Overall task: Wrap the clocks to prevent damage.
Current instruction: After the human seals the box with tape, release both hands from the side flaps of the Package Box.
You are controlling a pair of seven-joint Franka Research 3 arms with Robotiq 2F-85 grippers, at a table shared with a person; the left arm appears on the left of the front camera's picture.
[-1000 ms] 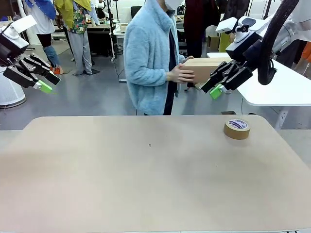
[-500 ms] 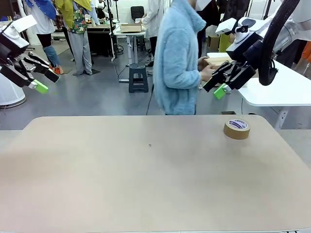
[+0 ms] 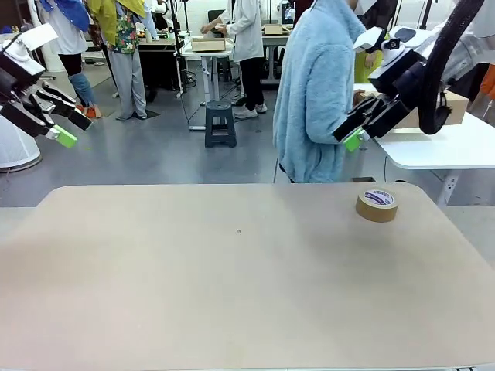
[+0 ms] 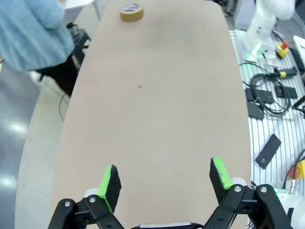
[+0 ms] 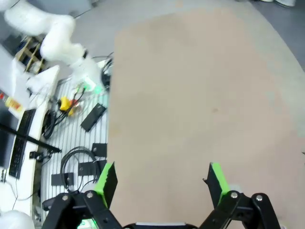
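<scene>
Both grippers are held up off the table [image 3: 232, 294] with nothing in them. The left gripper [image 3: 66, 127] is spread wide at the left edge, and the right gripper [image 3: 357, 133] is spread wide too, up above the tape roll [image 3: 377, 205]. That roll is parked flat near the far right corner. A cardboard box [image 3: 448, 108] is seen on the white side table, beside a person in a fuzzy blue jacket [image 3: 317, 93].

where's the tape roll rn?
Front view: the tape roll lies flat on the table near its far right corner, below the raised right gripper. In the left wrist view it sits at the table's far end.
</scene>
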